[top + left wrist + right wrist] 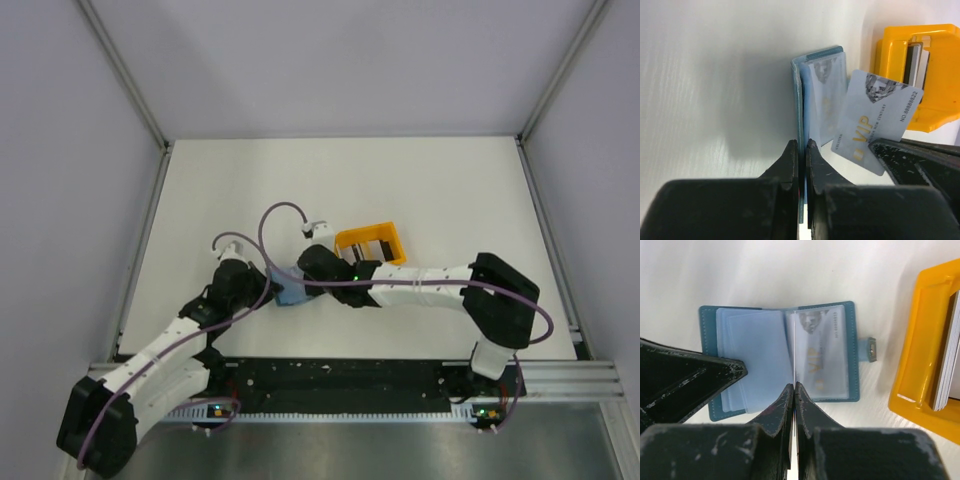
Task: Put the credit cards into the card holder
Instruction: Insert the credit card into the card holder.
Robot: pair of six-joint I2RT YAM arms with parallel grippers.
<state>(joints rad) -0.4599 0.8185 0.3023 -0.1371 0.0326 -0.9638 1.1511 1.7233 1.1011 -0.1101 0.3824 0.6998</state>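
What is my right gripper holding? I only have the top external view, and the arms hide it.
Observer: The right gripper is shut on a pale stiff rectangular card printed VIP, held over the open teal-blue folding card holder.
Operator: Any pocket filled?
Observer: Yes, another pale card sits in the clear sleeve on the side of its clasp.
Operator: Left side secure?
Observer: The left gripper is shut on the card holder's edge.

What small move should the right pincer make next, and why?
Probably ease the right pincer toward the card holder so the edge of its VIP card meets a pocket mouth. The card is clamped but hangs tilted outside the holder, beside its pockets, while the left pincer grips the holder's edge, steadying it.
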